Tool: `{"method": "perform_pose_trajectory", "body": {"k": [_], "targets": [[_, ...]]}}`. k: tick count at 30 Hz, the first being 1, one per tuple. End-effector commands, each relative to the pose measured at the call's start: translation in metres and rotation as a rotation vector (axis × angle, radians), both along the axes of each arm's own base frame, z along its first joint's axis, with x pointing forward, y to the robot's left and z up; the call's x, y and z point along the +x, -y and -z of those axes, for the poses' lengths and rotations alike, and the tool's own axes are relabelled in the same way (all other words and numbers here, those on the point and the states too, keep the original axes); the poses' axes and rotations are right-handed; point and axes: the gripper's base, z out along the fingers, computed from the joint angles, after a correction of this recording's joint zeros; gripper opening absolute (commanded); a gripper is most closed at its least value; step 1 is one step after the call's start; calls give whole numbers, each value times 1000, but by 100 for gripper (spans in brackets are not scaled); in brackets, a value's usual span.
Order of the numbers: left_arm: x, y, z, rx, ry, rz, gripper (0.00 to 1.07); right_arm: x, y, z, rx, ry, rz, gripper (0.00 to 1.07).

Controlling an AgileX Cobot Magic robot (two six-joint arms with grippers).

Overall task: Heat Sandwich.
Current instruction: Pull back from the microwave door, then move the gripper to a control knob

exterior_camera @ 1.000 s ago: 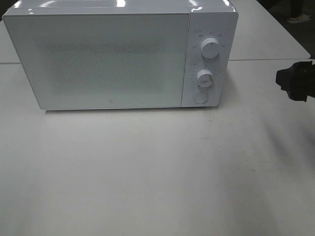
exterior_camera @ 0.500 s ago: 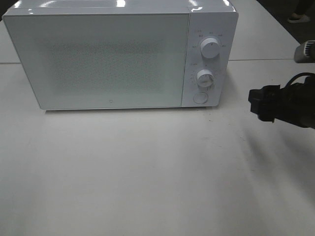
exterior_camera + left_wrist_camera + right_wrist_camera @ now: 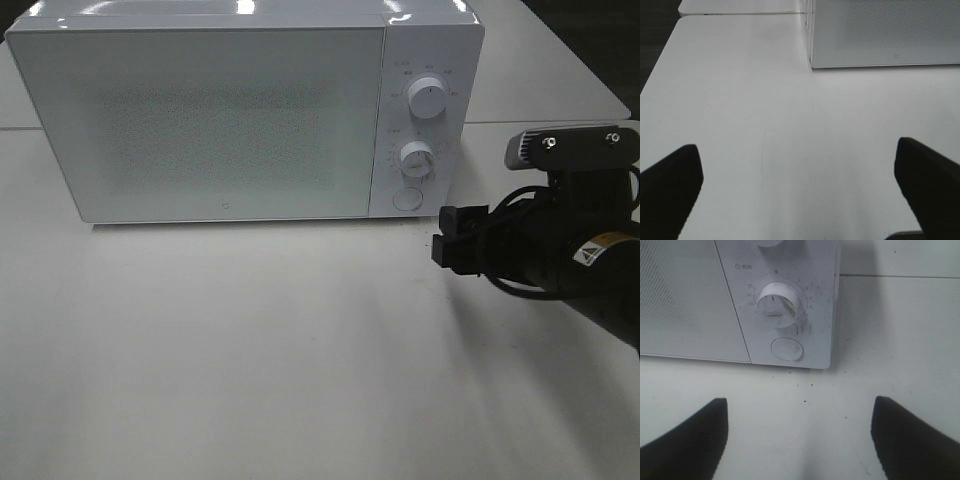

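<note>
Frankly, my main worry is that I cannot find the sandwich in any view: it is not on the table, and if it sits inside the boxy white microwave oven with the frosted, speckled door (image 3: 220, 120), that closed door hides it, so I could end up starting an empty oven. My black right gripper (image 3: 440, 233) hovers just in front of the microwave's control panel, low down, jaws spread fairly wide and gripping nothing. I judge it is lined up for the round white push button (image 3: 787, 349) at the foot of that panel. With the jaws apart, a finger could miss the button or catch the ribbed white lower dial (image 3: 778, 305) just above it and turn it by accident. A firm push might also slide the microwave back, since the surface looks smooth. My black left gripper (image 3: 797, 167) waits well in front of the microwave's door-side corner, jaws fully spread and empty. If the door swings that way, it may be in the path. The flat white table (image 3: 300, 350) is matte, with a few dark specks just in front of the microwave. A seam (image 3: 900, 276) joins it to another white table behind the microwave, and dark floor (image 3: 655, 40) shows beyond the table edge.
</note>
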Motion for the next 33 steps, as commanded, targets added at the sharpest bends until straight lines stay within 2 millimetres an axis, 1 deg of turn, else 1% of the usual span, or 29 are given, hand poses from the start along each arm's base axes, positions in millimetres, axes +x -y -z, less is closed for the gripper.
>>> {"method": "perform_pose_trajectory", "body": {"k": [1, 3, 9, 15, 21, 29, 33], "targets": [[-4, 1, 0, -12, 33, 0, 103, -2, -9, 2, -9, 53, 3, 76], [-4, 1, 0, -12, 33, 0, 103, -3, -16, 6, -16, 86, 10, 76], [-4, 1, 0, -12, 33, 0, 103, -5, -24, 11, -31, 119, 13, 76], [-4, 1, 0, -12, 33, 0, 103, -7, -26, 18, -37, 128, 46, 76], [-4, 1, 0, -12, 33, 0, 103, -6, -26, 14, -35, 173, 52, 76], [-4, 1, 0, -12, 33, 0, 103, -5, -26, 13, -34, 188, 55, 76], [-4, 1, 0, -12, 33, 0, 103, 0, -27, 10, -22, 197, 67, 76]]}}
